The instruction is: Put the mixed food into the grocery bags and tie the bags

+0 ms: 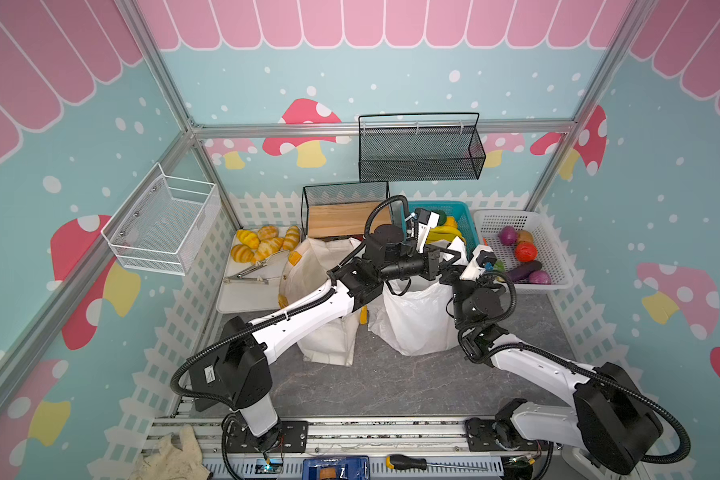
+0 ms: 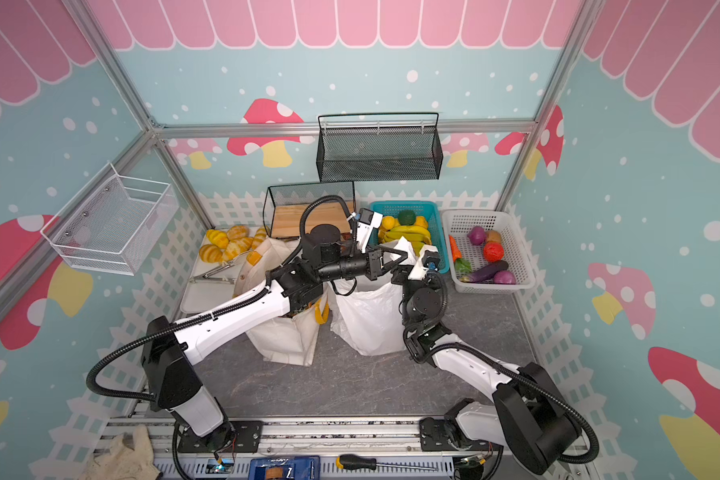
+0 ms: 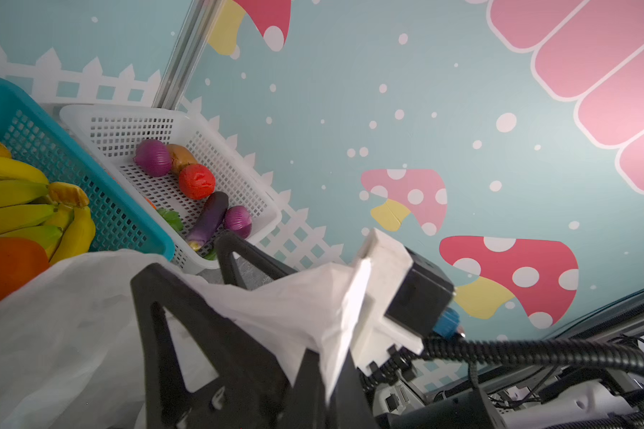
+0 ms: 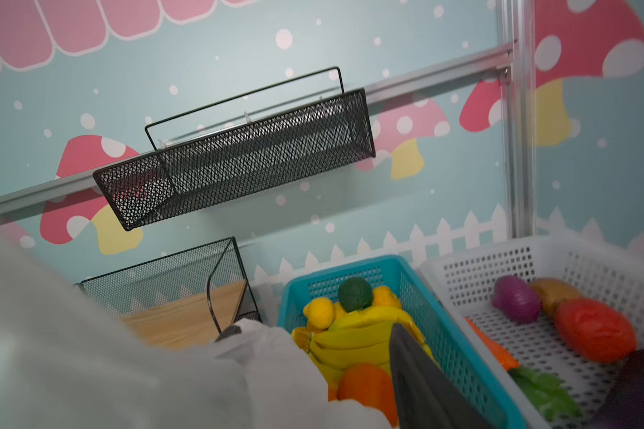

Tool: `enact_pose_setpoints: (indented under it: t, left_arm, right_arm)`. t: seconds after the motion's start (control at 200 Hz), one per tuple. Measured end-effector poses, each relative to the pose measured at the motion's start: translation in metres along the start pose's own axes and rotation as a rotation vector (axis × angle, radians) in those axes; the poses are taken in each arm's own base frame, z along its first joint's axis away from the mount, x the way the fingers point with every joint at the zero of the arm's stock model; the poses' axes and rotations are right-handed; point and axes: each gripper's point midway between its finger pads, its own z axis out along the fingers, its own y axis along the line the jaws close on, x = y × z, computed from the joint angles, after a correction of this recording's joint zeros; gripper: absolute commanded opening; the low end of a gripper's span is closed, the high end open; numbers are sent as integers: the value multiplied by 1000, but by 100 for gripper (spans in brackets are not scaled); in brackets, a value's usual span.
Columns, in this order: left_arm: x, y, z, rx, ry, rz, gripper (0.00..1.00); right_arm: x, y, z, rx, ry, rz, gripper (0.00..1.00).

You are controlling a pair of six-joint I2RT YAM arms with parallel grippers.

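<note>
Landmark: white plastic carrier bag (image 2: 371, 316), standing upright on the grey tabletop (image 2: 371, 386), mouth upward.

Left gripper (image 2: 404, 257): over the bag's far rim, jaws fully closed. It pinches a peak of the bag's film, which is drawn up into a point; the left wrist view shows the plastic draped across its black fingers (image 3: 172, 319).

Right gripper (image 2: 398, 274): at the bag's mouth, just beside the left gripper. In the right wrist view its fingers (image 4: 421, 375) stand apart with a fold of the bag's plastic between them. Cannot tell whether they press the film.

Cream canvas tote (image 2: 283, 340): touching or nearly touching the bag on its left side in both top views, partly under the left arm. Contents not readable.

Teal basket (image 2: 437, 245) with bananas (image 2: 408, 232): directly behind the bag.

White perforated basket (image 2: 520, 266): behind and to the right of the bag, apart from it. The purple toy eggplant (image 2: 485, 270) lies in it among other toy vegetables.
</note>
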Motion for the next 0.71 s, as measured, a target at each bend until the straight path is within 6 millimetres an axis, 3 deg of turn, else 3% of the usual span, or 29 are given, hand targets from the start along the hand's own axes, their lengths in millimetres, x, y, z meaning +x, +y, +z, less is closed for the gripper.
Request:
enact_pose_setpoints:
  t: [0.17,0.27,0.34,0.44,0.495,0.705]
  left_arm:
    - [10,11,0,-35,22,-10,0]
    - [18,18,0,-57,48,-22,0]
    - [19,20,0,-60,55,-23,0]
    - [15,22,-2,-54,53,-16,0]
    - [12,23,-4,-51,50,-7,0]
    - [8,15,-7,-14,71,34,0]
  right_arm:
    - [32,-12,-4,-5,92,28,33]
    - [48,-9,-14,-71,136,9,31]
    - [52,-4,-21,-135,150,-18,41]
    - [50,1,-28,-230,157,-68,67]
    - [45,4,-32,-286,146,-105,76]
    - [2,10,-49,-486,66,-197,91]
